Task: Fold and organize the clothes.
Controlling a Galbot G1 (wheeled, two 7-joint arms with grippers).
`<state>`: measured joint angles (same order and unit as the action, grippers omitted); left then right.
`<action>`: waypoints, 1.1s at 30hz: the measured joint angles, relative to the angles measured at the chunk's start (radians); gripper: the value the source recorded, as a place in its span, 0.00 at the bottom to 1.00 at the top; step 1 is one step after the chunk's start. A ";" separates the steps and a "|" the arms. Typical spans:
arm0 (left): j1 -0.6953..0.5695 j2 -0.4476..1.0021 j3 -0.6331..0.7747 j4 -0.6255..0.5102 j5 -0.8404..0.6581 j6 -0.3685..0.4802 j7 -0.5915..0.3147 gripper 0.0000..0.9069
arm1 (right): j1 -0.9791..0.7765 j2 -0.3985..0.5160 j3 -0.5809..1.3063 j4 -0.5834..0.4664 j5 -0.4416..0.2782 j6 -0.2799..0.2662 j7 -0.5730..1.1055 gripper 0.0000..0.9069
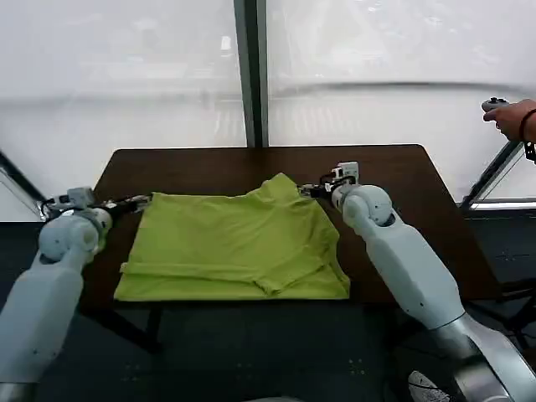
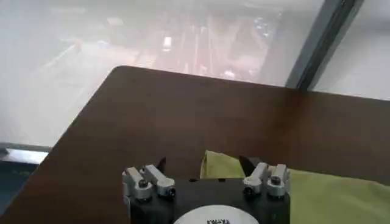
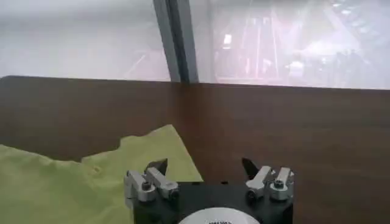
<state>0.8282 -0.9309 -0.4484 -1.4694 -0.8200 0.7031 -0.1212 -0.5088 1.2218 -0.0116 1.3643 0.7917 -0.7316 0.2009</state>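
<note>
Head view: the lime-green cotton T-shirt (image 1: 234,247) lies partly folded on the dark brown wooden table (image 1: 402,193), its long side running from the left gripper (image 1: 142,201) to the right gripper (image 1: 311,190).

Left wrist view: fingers spread wide, a shirt corner between them.

Right wrist view: fingers spread wide, shirt corner just beside them.

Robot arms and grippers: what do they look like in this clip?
Both arms have smooth pale grey-white shells with rounded ball-like joints. The left gripper and right gripper share one design: a black body with a white round label, silver metal finger linkages with screws, and dark pointed fingertips.
</note>
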 joint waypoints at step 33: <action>-0.098 -0.038 0.073 0.130 0.016 -0.007 0.008 0.54 | 0.032 0.043 -0.045 -0.072 -0.035 -0.005 0.003 0.05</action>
<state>0.7299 -0.9689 -0.3755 -1.3390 -0.8036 0.6958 -0.1127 -0.4770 1.2646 -0.0567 1.2920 0.7571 -0.7365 0.2039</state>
